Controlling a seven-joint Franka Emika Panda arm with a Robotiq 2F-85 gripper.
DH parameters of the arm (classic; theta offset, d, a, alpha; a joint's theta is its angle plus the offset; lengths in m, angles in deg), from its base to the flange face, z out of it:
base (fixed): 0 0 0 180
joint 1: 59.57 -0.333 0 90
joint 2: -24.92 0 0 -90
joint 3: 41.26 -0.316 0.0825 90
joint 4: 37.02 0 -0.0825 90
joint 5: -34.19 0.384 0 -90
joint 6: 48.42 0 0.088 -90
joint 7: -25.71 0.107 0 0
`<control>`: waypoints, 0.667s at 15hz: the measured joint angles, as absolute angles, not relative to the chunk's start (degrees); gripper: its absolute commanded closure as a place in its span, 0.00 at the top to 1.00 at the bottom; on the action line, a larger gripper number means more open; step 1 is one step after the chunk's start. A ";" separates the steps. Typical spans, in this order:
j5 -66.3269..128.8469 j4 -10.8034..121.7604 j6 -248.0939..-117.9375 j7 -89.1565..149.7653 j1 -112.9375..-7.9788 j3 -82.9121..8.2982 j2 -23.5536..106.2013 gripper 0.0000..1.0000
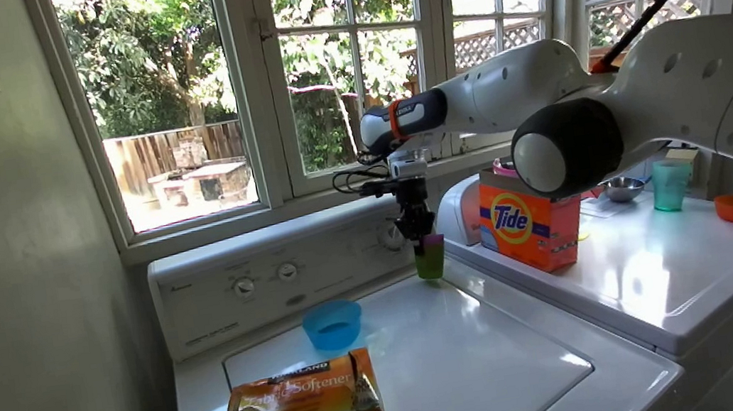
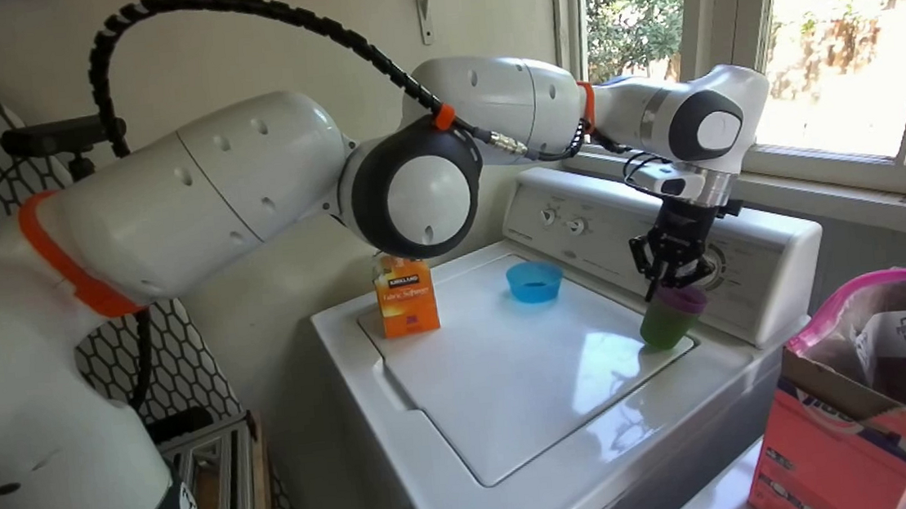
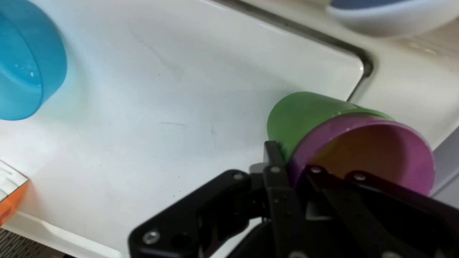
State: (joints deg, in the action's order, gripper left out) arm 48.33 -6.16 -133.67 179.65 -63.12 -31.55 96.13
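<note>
With the gripper [image 3: 293,161], nearest the wrist camera, pinches the purple cup [image 3: 373,154] by its wall, with jaws drawn together to that thin width, inside and out. Holds it nested in the green cup [image 3: 304,113], tilted, at a corner of the lid [image 2: 498,390]; cannot tell if touching. Farther along the lid, shows the blue bowl [image 1: 333,325], then the Kirkland box [image 2: 408,299]. In an exterior view, shows the Tide box [image 1: 524,226] on the neighbouring machine [image 1: 698,266].

The upper cup [image 3: 391,152] seems nested in the lower cup [image 3: 303,114], right of the bowl [image 1: 333,328].
</note>
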 measured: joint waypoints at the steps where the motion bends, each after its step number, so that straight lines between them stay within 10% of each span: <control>1: 48.33 -6.16 -133.25 178.57 -63.48 -32.14 96.16 0.02; 10: 48.22 -6.28 -132.77 174.84 -64.66 -33.14 96.00 0.02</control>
